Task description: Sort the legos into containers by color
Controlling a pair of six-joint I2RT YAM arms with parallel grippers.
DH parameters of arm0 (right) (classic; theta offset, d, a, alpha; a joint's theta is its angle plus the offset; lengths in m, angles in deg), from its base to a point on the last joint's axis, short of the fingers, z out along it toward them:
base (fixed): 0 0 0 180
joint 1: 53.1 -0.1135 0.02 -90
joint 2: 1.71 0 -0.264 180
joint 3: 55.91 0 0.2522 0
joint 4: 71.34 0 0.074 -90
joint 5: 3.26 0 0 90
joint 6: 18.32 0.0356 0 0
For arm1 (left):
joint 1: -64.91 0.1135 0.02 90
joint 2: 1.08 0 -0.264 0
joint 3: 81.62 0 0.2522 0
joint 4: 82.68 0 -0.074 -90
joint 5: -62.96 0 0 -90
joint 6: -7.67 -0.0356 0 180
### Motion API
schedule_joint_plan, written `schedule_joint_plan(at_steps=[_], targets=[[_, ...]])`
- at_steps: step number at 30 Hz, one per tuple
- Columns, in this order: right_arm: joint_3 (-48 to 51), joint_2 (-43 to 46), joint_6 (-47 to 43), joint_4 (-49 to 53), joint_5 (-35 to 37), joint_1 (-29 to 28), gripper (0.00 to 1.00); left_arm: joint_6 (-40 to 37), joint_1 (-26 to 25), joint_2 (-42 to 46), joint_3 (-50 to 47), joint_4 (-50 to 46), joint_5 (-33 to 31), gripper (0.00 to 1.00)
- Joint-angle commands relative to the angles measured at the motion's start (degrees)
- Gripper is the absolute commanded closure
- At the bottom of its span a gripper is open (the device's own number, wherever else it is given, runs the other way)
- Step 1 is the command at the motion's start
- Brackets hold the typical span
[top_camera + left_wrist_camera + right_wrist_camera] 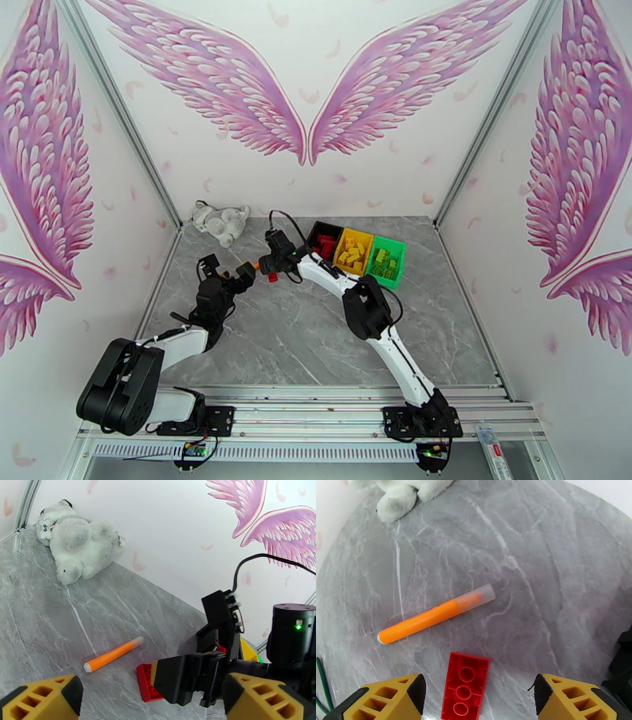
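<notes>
Red lego (pixel 465 687) lies flat between the spread fingers (pixel 393 696) — orange marker (pixel 434 616) just beyond it.

Staged robot-lab booth: aluminium frame (pixel 118 118), pink wing-printed walls (pixel 237 87), marble-look table (pixel 316 339), 2 rail-mounted arms (pixel 367 312).

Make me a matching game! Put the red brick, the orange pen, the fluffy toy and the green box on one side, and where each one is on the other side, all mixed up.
Things
1. red brick
2. orange pen
3. fluffy toy
4. green box

Places
A. in the far left corner of the table
B. farthest to the right of the four
C. lying flat with its studs facing down
D. lying between the toy and the brick

Pairs: 1-C, 2-D, 3-A, 4-B
</notes>
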Motion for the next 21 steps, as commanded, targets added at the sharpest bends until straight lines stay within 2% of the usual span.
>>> schedule_joint_plan(at_steps=[1,5,13,21], targets=[[-3.8,-3.2,1.7,2.7,-0.8,-0.7,0.24,-0.4,0.5,2.5,-1.4,-1.8,-0.6,0.01],[-4.7,-4.4,2.2,3.1,-0.5,-0.7,0.27,-0.5,0.6,4.0,-2.2,-2.1,-0.8,0.01],[-6.5,-6.4,2.6,4.7,-0.1,-0.9,0.39,-0.8,0.7,4.3,-2.5,-2.7,-1.0,0.01],[-6.9,-6.4,2.3,6.1,0.7,-1.0,0.57,-0.5,0.7,-0.4,-0.7,-1.2,0.4,0.01]])
